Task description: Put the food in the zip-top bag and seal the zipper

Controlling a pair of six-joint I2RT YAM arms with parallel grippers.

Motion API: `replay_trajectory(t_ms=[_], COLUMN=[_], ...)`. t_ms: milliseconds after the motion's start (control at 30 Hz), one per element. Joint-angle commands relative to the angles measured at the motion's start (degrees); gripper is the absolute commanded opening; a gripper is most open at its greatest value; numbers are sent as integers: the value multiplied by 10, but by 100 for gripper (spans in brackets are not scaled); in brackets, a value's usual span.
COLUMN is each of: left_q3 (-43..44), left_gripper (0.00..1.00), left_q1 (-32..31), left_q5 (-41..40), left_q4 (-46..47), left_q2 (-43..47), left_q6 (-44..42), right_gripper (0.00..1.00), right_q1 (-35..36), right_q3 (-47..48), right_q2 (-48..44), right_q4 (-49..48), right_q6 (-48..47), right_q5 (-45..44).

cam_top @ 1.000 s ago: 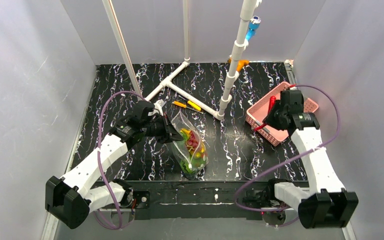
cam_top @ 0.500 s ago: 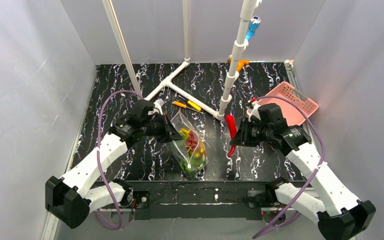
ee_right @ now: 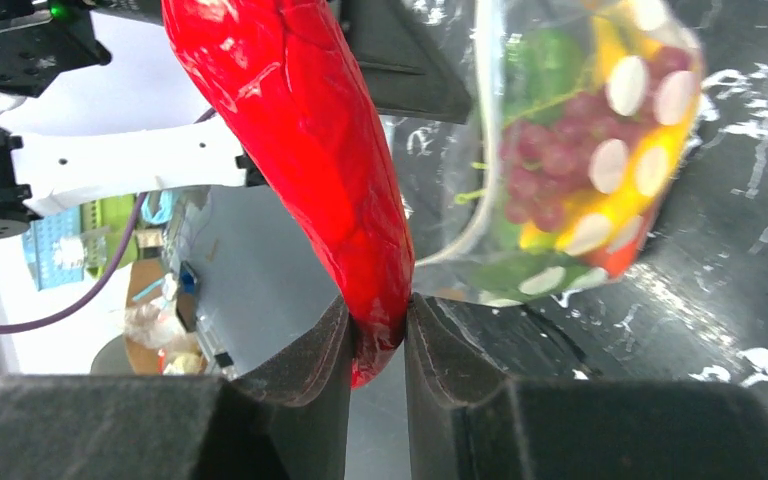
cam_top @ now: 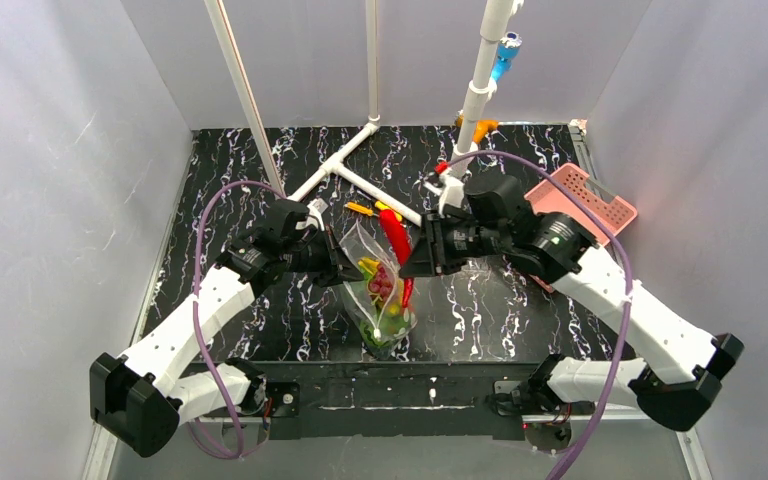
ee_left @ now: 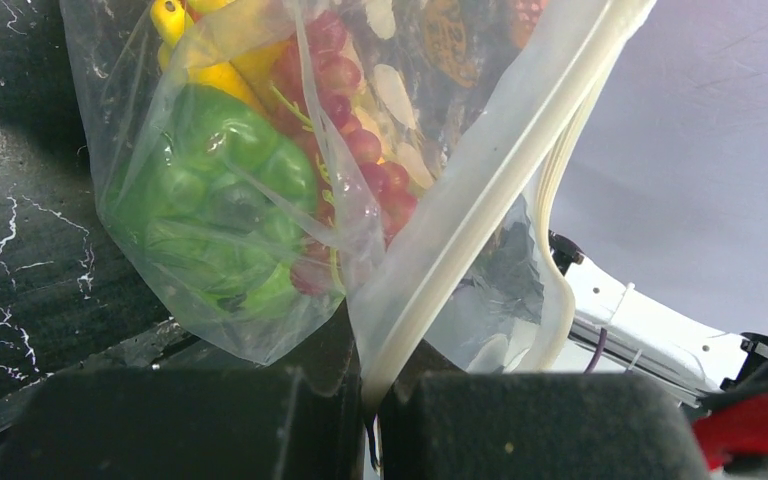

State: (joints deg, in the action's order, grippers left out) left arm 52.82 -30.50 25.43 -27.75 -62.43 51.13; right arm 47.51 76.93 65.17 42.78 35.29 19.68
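We see the left gripper clamped on the zipper strip of the zip-top bag. Inside we make out a green toy vegetable, dark red grapes and a yellow banana. The black marbled table lies behind.

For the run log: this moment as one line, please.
left gripper: shut on bag | right gripper: shut on red pepper, over bag | zipper: unsealed

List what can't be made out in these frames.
Top view: whether the red pepper is inside the zip-top bag; the two overlap.
Top view: what the pink basket holds; the right arm covers its near side.
Left wrist: the zipper upper end, cut off by the frame edge.
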Motion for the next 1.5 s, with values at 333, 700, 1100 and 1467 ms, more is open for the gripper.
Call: replay_trajectory(t_ms=[333, 700, 1100, 1467], left_q3=[20, 19, 18, 11], left_gripper=[0, 0, 0, 0], left_q1=[-2, -2, -2, -2], left_q5=[-10, -6, -4, -21], left_q4=[-16, -14, -13, -14], left_q2=[22, 28, 37, 55], left_q6=[2, 3, 8, 20], right_gripper=[2, 11, 35, 46], right_q1=[113, 118, 127, 134], right_q3=[79, 111, 142, 191], right_q2=[151, 211, 249, 246], right_q4=[6, 81, 101, 122], right_q6=[55, 33, 15, -9], right_q5=[-124, -241, -248, -230])
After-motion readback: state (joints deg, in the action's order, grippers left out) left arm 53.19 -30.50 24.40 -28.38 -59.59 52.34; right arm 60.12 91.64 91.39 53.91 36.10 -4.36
